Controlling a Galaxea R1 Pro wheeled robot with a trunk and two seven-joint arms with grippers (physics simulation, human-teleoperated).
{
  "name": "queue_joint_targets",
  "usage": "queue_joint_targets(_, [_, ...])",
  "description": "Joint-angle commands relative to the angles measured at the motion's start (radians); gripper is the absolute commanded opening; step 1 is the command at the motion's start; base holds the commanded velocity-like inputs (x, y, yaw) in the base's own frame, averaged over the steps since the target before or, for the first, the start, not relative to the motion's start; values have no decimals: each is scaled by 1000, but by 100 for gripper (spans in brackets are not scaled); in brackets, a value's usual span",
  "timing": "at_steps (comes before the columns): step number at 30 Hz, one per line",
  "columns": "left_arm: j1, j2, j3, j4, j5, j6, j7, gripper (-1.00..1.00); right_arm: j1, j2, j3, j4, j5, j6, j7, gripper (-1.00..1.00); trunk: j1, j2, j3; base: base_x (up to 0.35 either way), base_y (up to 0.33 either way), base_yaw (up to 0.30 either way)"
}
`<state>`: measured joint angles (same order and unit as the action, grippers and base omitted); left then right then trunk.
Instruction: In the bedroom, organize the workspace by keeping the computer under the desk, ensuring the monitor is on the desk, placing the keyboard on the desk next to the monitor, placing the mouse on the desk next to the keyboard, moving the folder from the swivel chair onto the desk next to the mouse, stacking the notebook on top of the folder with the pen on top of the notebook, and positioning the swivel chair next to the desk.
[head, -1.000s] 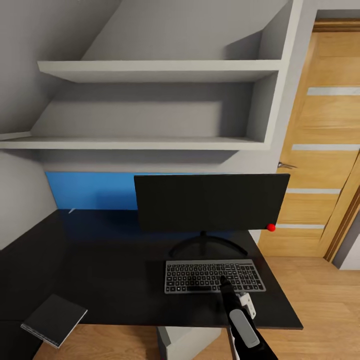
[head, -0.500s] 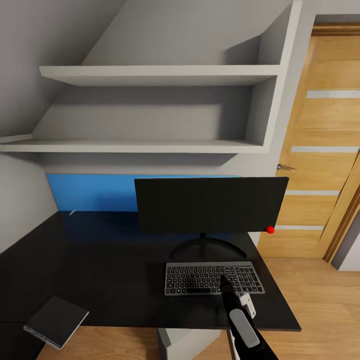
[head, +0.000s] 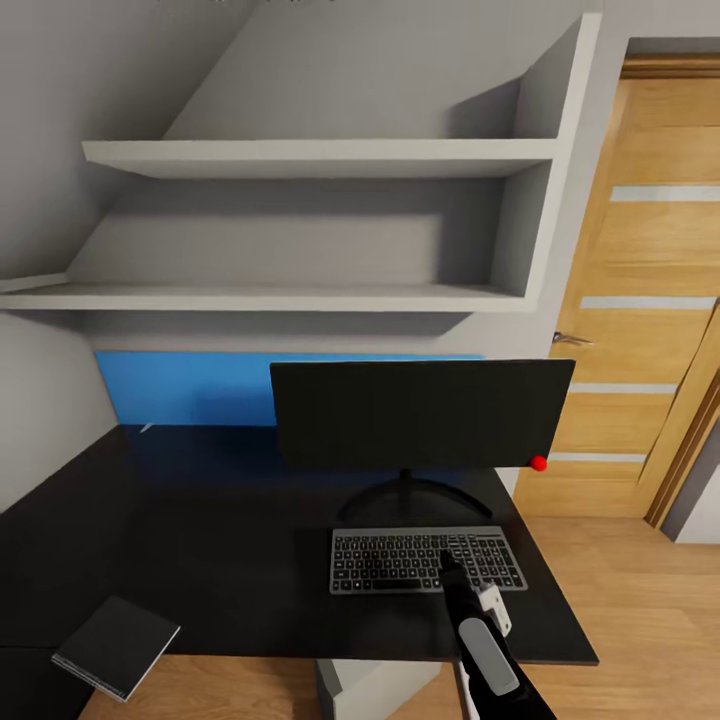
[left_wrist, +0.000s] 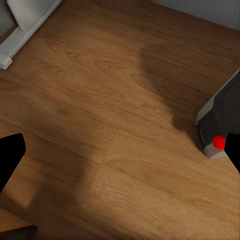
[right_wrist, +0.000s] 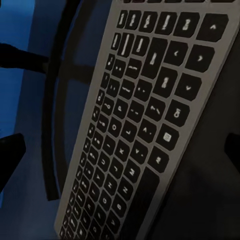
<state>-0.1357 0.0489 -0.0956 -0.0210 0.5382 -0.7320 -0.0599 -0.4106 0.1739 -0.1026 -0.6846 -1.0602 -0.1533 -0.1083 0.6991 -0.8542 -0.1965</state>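
The monitor (head: 420, 415) stands on the black desk (head: 220, 540) with the silver-grey keyboard (head: 400, 560) lying just in front of its round base. My right gripper (head: 447, 563) hovers over the keyboard's right half. In the right wrist view the right gripper (right_wrist: 120, 150) is open, its dark fingertips (right_wrist: 10, 157) spread to either side of the keyboard (right_wrist: 135, 130) close below. The dark grey notebook (head: 115, 645) lies at the desk's front left corner. A thin pale pen (head: 146, 426) rests at the back left by the blue wall panel. The light grey computer (head: 375, 688) sits under the desk. My left gripper (left_wrist: 120, 160) is open over wooden floor.
Two grey wall shelves (head: 320, 158) hang above the desk. A wooden door (head: 640, 300) stands to the right, with open wooden floor (head: 640, 600) in front of it. A small red ball (head: 539, 463) marks the monitor's lower right corner. A white skirting board (left_wrist: 25, 35) edges the floor.
The whole head picture has shifted slightly, so the camera has moved. My right gripper stays over the keyboard's right half, and nothing on the desk has moved.
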Motion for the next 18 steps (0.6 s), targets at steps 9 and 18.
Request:
queue_joint_targets(9, [-1,0,-7,1,11,-2,-6,100,-1,1,25,0,-10,-3,2,100,-34,62,27,0,0,0])
queue_joint_targets(18, [-1,0,-7,1,11,-1,-6,100,-1,1,53,1,-13,-3,48,100,-69,125,55,0,0,0])
